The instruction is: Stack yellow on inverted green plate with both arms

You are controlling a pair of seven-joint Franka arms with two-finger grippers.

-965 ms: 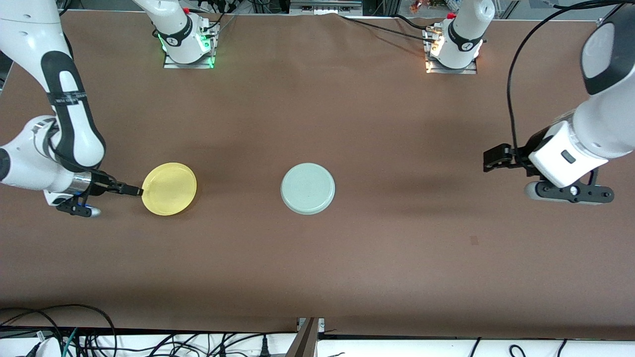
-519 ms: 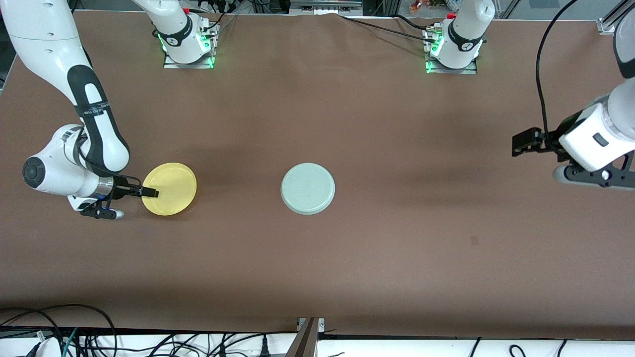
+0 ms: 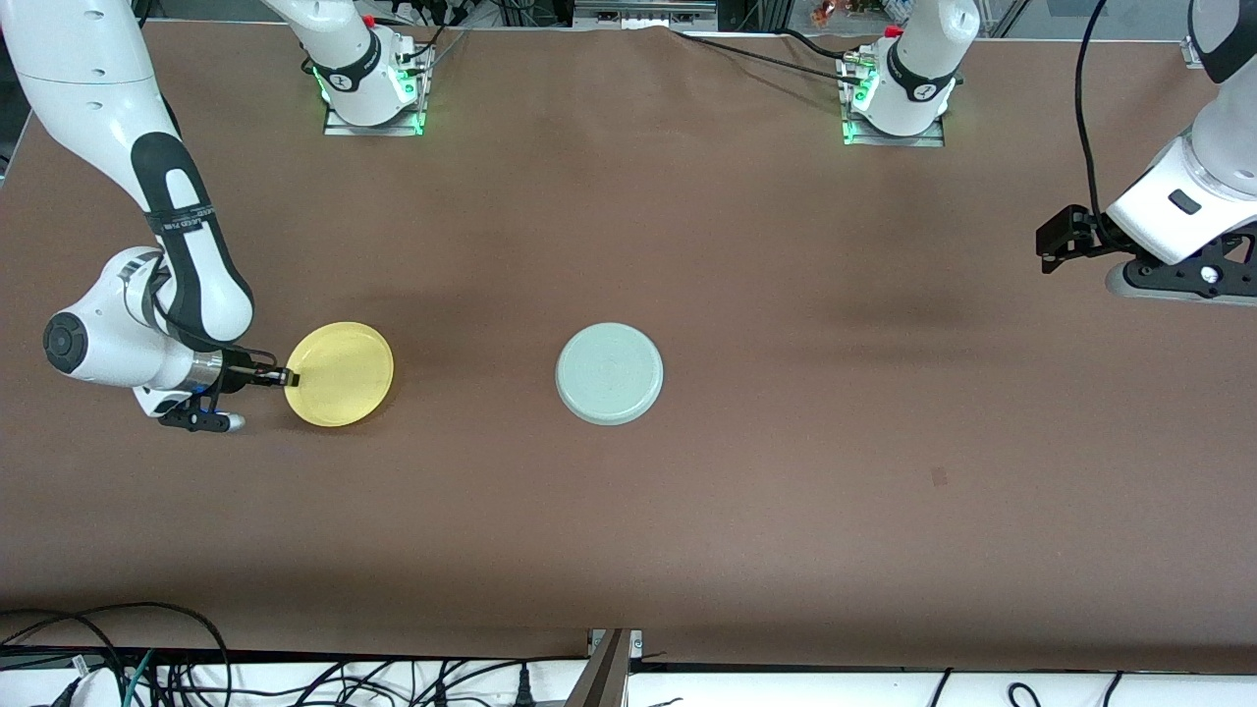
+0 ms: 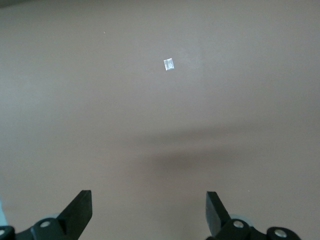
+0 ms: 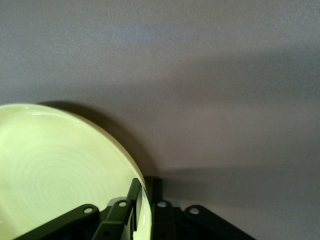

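Right tool has clamped the flat-lying yellow plate's rim.

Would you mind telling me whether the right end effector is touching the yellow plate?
Touching. The right wrist view shows the right end effector shut on the yellow plate, a finger on each side of its rim.
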